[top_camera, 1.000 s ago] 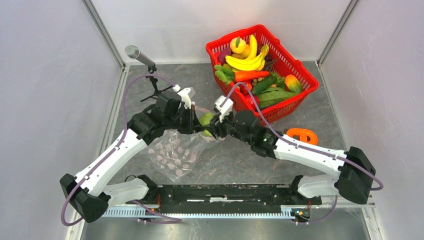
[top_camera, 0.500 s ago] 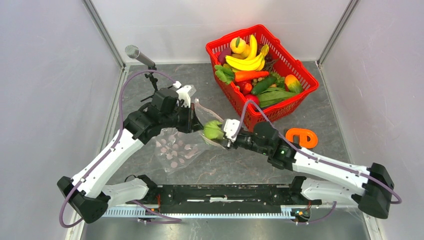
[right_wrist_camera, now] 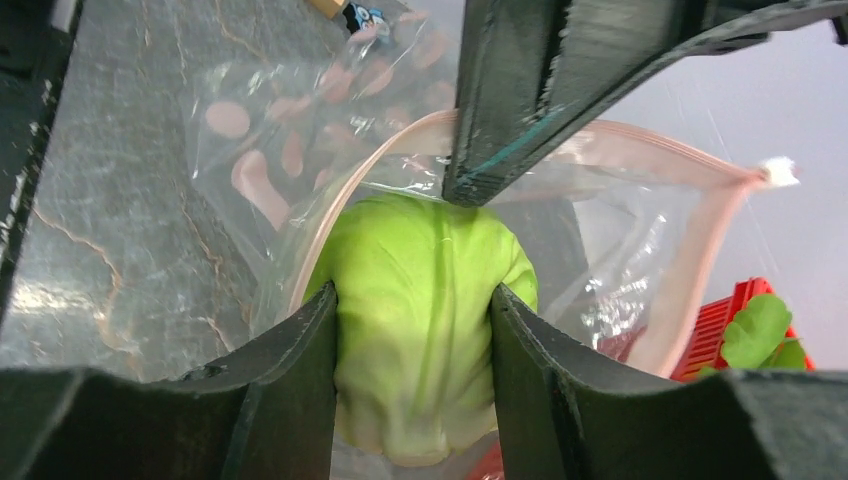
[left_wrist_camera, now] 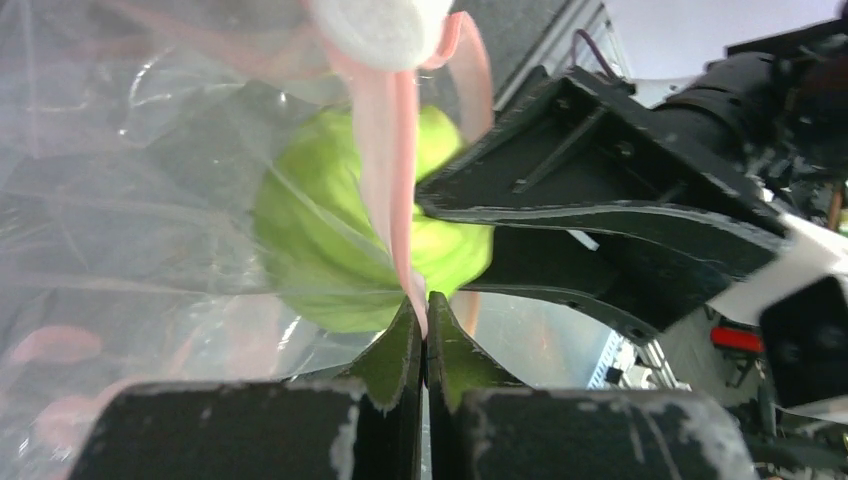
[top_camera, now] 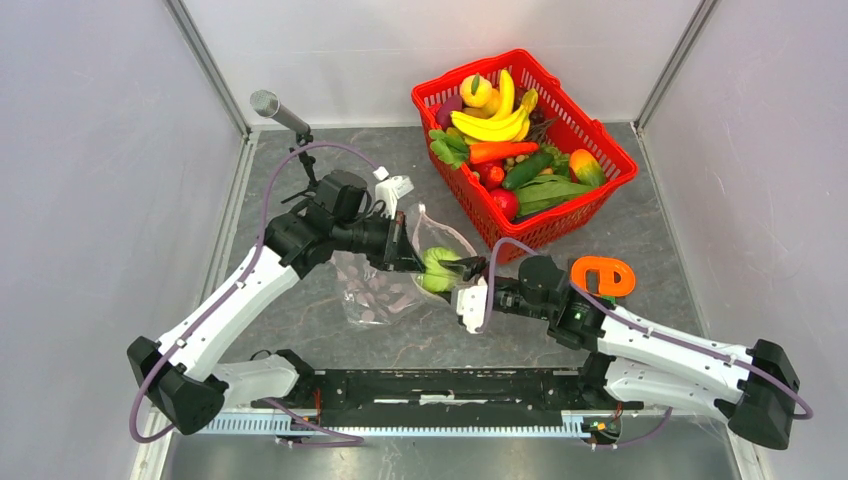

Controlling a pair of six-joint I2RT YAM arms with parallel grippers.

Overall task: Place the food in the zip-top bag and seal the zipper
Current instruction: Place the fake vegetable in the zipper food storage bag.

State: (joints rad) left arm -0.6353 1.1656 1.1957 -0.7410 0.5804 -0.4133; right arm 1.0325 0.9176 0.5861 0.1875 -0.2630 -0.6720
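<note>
One piece of food is on its way in, and nothing more as far as I can see. My right pincer (right_wrist_camera: 415, 310) is clenched around a pale green, round, glossy toy vegetable (right_wrist_camera: 425, 290), one finger pressed to each side of it. It sits right at the mouth of the clear plastic zip-top bag (top_camera: 372, 292) printed with pinkish-brown dots. The bag hangs above the grey stone-patterned table (top_camera: 640, 250), left of centre. My left pincer (left_wrist_camera: 425, 322) is pinched tight on the pale pink zipper strip (left_wrist_camera: 392, 150) and lifts the far lip, so the mouth gapes in a loop. In the right wrist view that strip curves around the green vegetable, so I judge it to be partly through the opening, not yet dropped. I see no other food inside the bag, only the printed dots. At the back, just right of centre, the red mesh basket (top_camera: 556, 222) holds the yellow banana bunch (top_camera: 495, 122), the orange carrot (top_camera: 503, 150), the green cucumber (top_camera: 528, 170) and more. So I judge the task barely begun: release this piece, fetch the others, then press the zipper closed along its whole width.
</note>
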